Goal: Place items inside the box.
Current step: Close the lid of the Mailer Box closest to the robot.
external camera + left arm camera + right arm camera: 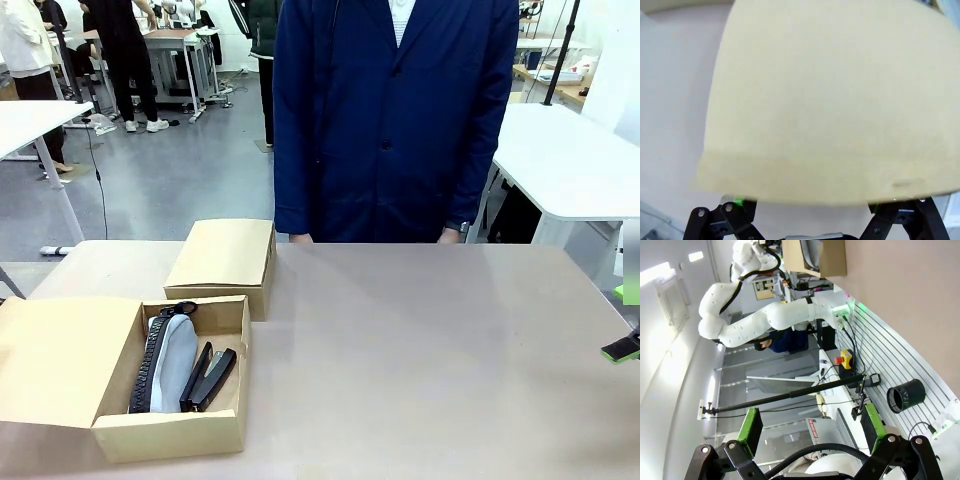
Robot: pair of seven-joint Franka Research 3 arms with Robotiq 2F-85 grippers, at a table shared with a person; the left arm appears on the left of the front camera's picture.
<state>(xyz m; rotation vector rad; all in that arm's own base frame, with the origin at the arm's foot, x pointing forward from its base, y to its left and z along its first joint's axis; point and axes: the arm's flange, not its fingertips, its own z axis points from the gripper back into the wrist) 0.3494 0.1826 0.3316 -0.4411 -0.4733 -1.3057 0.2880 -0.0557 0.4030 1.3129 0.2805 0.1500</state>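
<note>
1. Across the desk (420, 350), a person in a navy coat (395, 110) stands at the far edge, hands resting on it.
2. Front-left sits the open box (175, 435), its lid flap (50, 360) folded out flat; a second, closed box (222, 255) lies just behind.
3. Inside already: the grey zip pouch (172, 362) and, beside it, the black stapler (208, 378).
4. Right gripper (812, 432) hangs off the desk's right side, jaws spread wide, holding nothing.
5. Left gripper (805, 220) has its fingertips under the tan lid flap; its jaws look apart, nothing visibly gripped.
6. Risk, I'd say: so close to the cardboard, a careless move could snag the flap and drag the box.
</note>
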